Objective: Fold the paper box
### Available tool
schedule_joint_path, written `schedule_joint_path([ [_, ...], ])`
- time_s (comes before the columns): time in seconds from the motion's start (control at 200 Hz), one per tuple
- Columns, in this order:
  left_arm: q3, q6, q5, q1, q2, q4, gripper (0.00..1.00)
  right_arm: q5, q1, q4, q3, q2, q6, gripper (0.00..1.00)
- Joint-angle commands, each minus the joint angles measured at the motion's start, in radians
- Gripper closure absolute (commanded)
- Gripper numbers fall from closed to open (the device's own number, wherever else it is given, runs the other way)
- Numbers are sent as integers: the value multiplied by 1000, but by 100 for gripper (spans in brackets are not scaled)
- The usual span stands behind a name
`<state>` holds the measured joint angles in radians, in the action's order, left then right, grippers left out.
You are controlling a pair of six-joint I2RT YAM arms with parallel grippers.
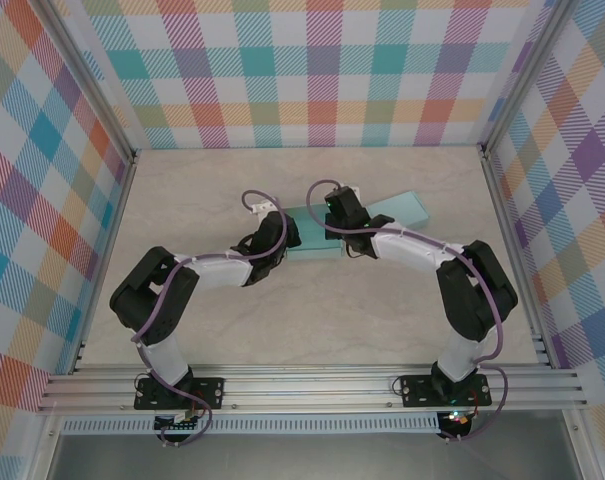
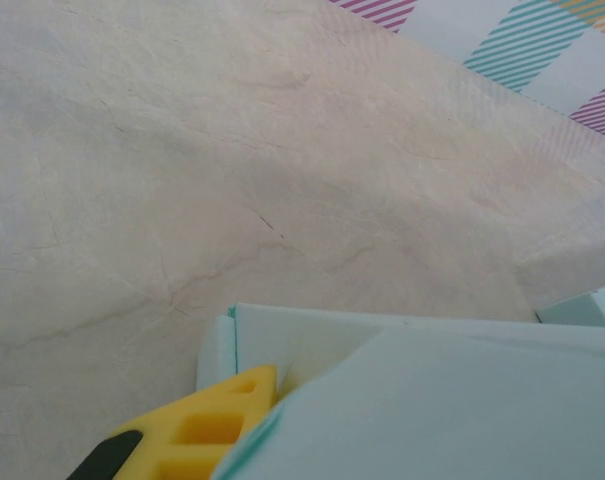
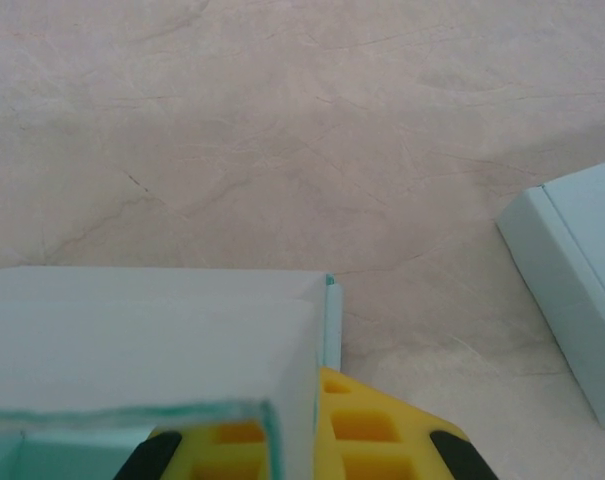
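Note:
The pale teal paper box (image 1: 313,243) lies mid-table, between my two grippers. My left gripper (image 1: 279,240) is at its left end. In the left wrist view one yellow finger (image 2: 197,430) presses against a box wall (image 2: 312,345), and a loose flap (image 2: 462,400) covers the other finger. My right gripper (image 1: 336,230) is at the right end. In the right wrist view an upright wall of the box (image 3: 142,330) runs between the yellow fingers of the right gripper (image 3: 292,412), which is shut on it.
A second flat teal piece (image 1: 397,208) lies angled just right of the box, also seen as a teal piece (image 3: 572,280) at the right wrist view's edge. The marbled table (image 1: 282,320) is ringed by checked walls and a metal rail in front.

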<state>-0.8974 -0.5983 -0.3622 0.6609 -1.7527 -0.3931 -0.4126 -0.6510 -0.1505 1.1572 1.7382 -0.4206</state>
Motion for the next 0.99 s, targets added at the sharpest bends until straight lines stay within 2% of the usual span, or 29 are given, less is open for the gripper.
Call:
schedule_joint_path([
  [0.0, 46, -27, 16, 26, 13, 40, 83, 43, -22, -5, -47, -15, -33, 100],
  [0.295, 84, -24, 3, 29, 22, 33, 83, 48, -41, 35, -115, -23, -55, 100],
  [0.41, 99, -16, 15, 31, 34, 20, 78, 40, -45, 41, -140, -25, -55, 100],
  [0.535, 127, 4, 54, 31, 72, 8, 49, 29, -50, 56, -178, -36, -57, 100],
  [0.595, 144, 15, 69, 32, 102, 5, 39, 22, -51, 64, -198, -45, -62, 100],
  [0.745, 190, 33, 85, 37, 201, 28, 25, 8, -56, 85, -242, -62, -67, 100],
  [0.91, 236, 79, 121, 47, 334, 86, 4, 3, -60, 99, -264, -66, -67, 100],
  [0.99, 268, 85, 128, 52, 402, 125, 0, 1, -62, 105, -270, -66, -65, 100],
])
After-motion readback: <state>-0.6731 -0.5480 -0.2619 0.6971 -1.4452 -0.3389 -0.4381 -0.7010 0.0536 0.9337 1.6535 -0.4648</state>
